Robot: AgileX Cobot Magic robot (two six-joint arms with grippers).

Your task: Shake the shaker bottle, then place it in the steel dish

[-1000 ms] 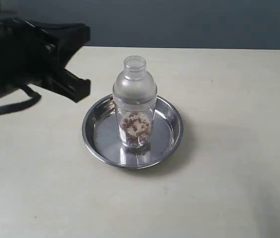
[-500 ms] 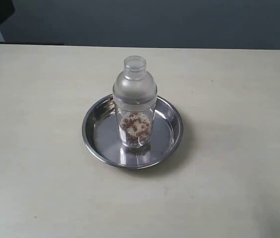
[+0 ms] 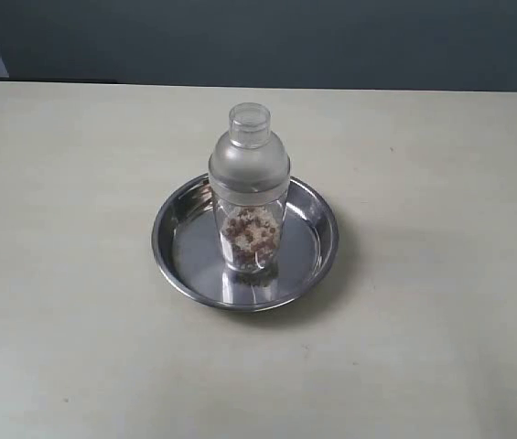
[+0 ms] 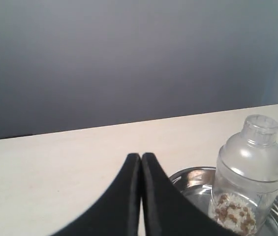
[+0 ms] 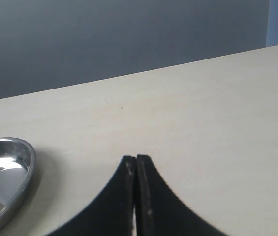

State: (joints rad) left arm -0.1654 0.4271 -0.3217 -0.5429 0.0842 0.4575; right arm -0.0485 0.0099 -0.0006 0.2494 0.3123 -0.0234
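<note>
The clear shaker bottle (image 3: 249, 187) stands upright inside the steel dish (image 3: 322, 240), brownish grains in its lower part, frosted dome and round cap on top. No arm shows in the exterior view. From the left wrist view, my left gripper (image 4: 141, 156) is shut and empty, well back from the shaker bottle (image 4: 249, 169) and the steel dish (image 4: 188, 179). My right gripper (image 5: 136, 158) is shut on nothing, off to the side of the steel dish (image 5: 15, 167).
The pale tabletop (image 3: 441, 165) spreads around the dish on every side. A dark blue-grey wall (image 3: 285, 41) runs behind its far edge.
The left arm, at the upper left of the exterior view a second ago, has drawn back out of that view. The shaker bottle and dish have stayed put.
</note>
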